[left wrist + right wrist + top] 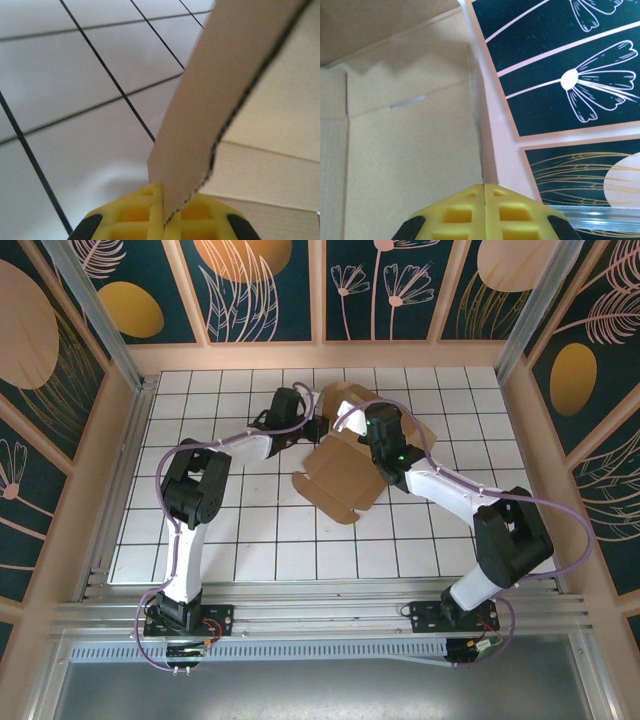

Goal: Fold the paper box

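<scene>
From above, the middle of the paper box (338,485) is covered by the right arm's black wrist, so I can't see how its panels join there. Only the near panel w/ its notched tabs, a far flap and a bit on the right show past the arms. The box sits on the far half of the white tiled table (250,540), roughly centre, btwn the two arms. In that overhead cam both sets of fingertips are lost against the dark arm bodies, too small to read.

The left wrist cam is soft & very close. The cardboard is cut off at top and right, so I can't tell which flap it is. What's clear: the left gripper (162,192) has its yellow fingers (130,215) pressed together w/ a brown flap coming up out of the seam, its rough cut edge on the right. So it's clamped on the box, w/ the flap rising above the tiles.

The right wrist cam looks into the box interior, cut off at left & top; a pale slit shows in one panel. The right gripper (485,187) is closed as well, fingers meeting w/ no gap. An upright flap seen edge-on runs straight down to that seam, so it looks pinched on that flap's edge, though the fingertips hide the contact point itself. Beyond it stand the floral wall panels (560,75).
</scene>
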Motion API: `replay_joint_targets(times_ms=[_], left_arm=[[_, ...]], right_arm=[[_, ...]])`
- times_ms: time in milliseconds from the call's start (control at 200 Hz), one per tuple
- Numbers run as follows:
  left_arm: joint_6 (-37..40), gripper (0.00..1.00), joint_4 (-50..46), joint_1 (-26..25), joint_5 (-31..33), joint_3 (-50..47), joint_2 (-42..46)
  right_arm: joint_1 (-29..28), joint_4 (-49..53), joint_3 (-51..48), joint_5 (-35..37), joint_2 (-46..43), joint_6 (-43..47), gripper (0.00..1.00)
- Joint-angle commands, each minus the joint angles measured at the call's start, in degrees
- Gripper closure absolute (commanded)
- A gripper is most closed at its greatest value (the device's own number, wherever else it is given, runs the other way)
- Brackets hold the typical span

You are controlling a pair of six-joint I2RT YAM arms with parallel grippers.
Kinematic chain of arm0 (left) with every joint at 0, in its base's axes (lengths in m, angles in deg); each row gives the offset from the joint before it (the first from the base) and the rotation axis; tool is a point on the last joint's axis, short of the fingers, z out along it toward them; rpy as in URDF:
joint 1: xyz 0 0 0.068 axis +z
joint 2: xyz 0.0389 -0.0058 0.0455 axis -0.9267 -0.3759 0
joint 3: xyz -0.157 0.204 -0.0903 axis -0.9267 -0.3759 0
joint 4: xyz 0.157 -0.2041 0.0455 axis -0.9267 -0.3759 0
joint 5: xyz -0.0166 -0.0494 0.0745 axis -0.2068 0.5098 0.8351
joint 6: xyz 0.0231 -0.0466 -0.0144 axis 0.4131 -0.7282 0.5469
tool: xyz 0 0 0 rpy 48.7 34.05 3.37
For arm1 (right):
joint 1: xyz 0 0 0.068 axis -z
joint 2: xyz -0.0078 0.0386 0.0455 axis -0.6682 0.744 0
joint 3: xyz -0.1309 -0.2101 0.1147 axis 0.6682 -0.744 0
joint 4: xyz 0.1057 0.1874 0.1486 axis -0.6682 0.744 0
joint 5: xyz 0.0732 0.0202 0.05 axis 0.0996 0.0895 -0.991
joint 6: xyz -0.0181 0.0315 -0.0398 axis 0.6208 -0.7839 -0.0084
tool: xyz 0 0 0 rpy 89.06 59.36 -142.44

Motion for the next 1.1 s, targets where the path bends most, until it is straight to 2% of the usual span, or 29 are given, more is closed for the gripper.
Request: replay_joint_targets(times_ms=[0,105,270,526,641,766,841,926,1096], left_arm=[[-8.20,1.00,9.47,-3.34,1.27,-3.32,5.47],[-10.62,1.00,11.95,-4.78,5.02,-7.33,6.79],[-14.73,1.00,16.88,-6.49,5.12,-13.27,7.20],[-6.13,1.00,17.48,-7.56,10.06,-17.62,4.34],[-2.95,1.00,17.49,-7.56,9.63,-18.59,3.61],[-0.38,1.00,19.65,-7.60,10.34,-20.88,4.19],[2.73,1.00,20.91,-7.64,11.08,-21.90,4.39],[6.19,1.00,21.84,-7.68,11.03,-22.52,4.31],[8.23,1.00,23.49,-7.96,9.91,-22.97,3.52]], right_arm=[[-1.10,-1.80,-2.34,0.37,-1.05,-3.09,1.00],[-1.68,-2.71,-3.79,0.64,-1.31,-4.10,1.00],[-2.14,-3.58,-5.83,0.47,-2.11,-5.81,1.00],[-2.90,-4.00,-9.36,-0.14,-4.43,-7.75,1.00],[-3.52,-3.67,-12.50,-2.09,-6.97,-8.70,1.00],[-4.88,-0.27,-14.86,-6.49,-10.67,-10.99,0.88],[-5.37,4.27,-14.38,-11.64,-13.57,-14.82,0.75],[-5.03,10.57,-11.42,-18.26,-16.35,-21.42,0.58],[-3.11,19.83,-1.10,-27.03,-19.78,-33.32,0.37]])
